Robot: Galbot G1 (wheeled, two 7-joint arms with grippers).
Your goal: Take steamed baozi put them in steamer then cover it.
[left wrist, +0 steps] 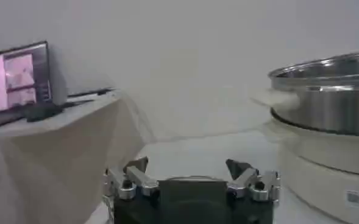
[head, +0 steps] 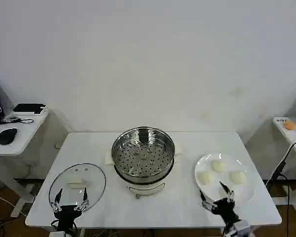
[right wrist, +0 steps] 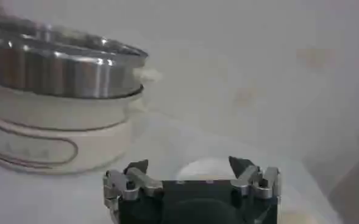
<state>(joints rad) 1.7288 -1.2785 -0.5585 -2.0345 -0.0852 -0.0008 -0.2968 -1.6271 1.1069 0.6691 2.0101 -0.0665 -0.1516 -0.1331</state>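
Steamed baozi (head: 218, 166): three visible, on white plate (head: 203, 164), right side of surface (head: 187, 207). Steamer (head: 143, 154): centre, uncovered, perforated tray bare. Cover (head: 77, 185): flat on surface, left of steamer. Left gripper (head: 69, 200): near edge, by cover, fingers spread, holding nothing. Right gripper (head: 217, 196): at plate's near rim, fingers spread, holding nothing.

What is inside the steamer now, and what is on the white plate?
The steamer holds no buns; its perforated tray is bare. Three baozi lie on the white plate. The right gripper covers the plate's near edge.
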